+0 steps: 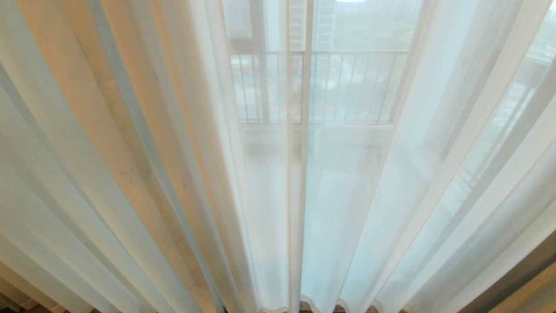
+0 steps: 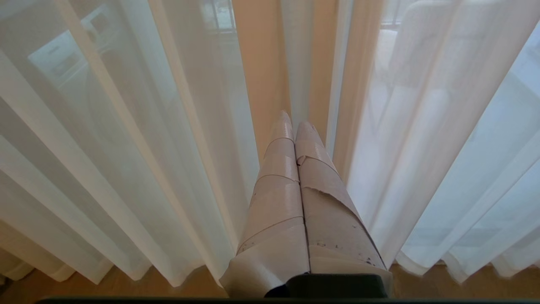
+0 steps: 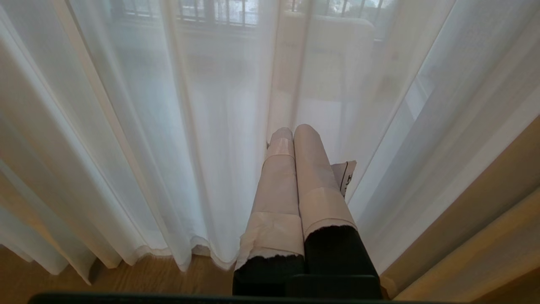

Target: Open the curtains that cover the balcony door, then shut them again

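The sheer white curtains (image 1: 347, 195) hang drawn across the whole head view, their two panels meeting at a seam (image 1: 295, 217) in the middle. Behind them the balcony door (image 1: 309, 65) shows as faint frame bars. Neither arm appears in the head view. My left gripper (image 2: 296, 122), its fingers wrapped in beige tape, is shut with nothing in it and points at the curtains (image 2: 126, 147) well above their hem. My right gripper (image 3: 293, 131), also taped, is shut and empty just short of the curtains (image 3: 168, 147).
A railing (image 1: 321, 87) and buildings show dimly through the fabric. A thicker beige drape (image 3: 485, 219) hangs at the right side; another tan strip (image 2: 261, 63) shows behind the folds. Wooden floor (image 3: 147, 278) lies under the wavy hems.
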You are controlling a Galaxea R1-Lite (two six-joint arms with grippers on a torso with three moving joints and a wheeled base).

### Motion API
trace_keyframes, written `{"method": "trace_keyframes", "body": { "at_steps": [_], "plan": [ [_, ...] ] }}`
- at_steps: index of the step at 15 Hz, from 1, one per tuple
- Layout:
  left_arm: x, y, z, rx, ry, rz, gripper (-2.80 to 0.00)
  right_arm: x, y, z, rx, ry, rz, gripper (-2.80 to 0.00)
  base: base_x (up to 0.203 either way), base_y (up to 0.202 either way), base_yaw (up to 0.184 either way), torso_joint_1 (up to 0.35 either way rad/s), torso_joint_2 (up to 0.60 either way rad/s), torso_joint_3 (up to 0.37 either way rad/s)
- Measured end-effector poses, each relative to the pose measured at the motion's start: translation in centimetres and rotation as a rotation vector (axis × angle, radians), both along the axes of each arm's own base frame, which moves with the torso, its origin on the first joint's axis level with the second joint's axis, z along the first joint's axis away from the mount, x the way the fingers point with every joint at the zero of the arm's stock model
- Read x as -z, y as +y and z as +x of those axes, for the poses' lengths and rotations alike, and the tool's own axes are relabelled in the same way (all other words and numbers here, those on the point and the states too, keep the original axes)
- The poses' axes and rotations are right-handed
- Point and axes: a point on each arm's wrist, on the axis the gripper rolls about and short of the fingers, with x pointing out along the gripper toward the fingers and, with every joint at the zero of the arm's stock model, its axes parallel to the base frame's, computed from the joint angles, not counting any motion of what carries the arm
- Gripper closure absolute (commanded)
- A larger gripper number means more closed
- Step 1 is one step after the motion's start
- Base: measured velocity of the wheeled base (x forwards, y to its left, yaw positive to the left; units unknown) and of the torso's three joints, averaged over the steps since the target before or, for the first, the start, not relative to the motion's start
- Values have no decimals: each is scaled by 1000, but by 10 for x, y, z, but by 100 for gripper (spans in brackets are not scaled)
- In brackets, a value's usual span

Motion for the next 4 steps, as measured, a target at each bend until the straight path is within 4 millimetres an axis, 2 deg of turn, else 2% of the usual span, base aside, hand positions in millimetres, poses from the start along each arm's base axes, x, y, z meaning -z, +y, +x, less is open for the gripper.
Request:
{"method": "trace_keyframes", "body": {
  "at_steps": [4],
  "plan": [
    [0, 0, 0, 0, 0, 0, 0, 0, 0, 0, 0, 0, 1, 0, 0, 0, 0, 0, 0, 0]
  ]
}}
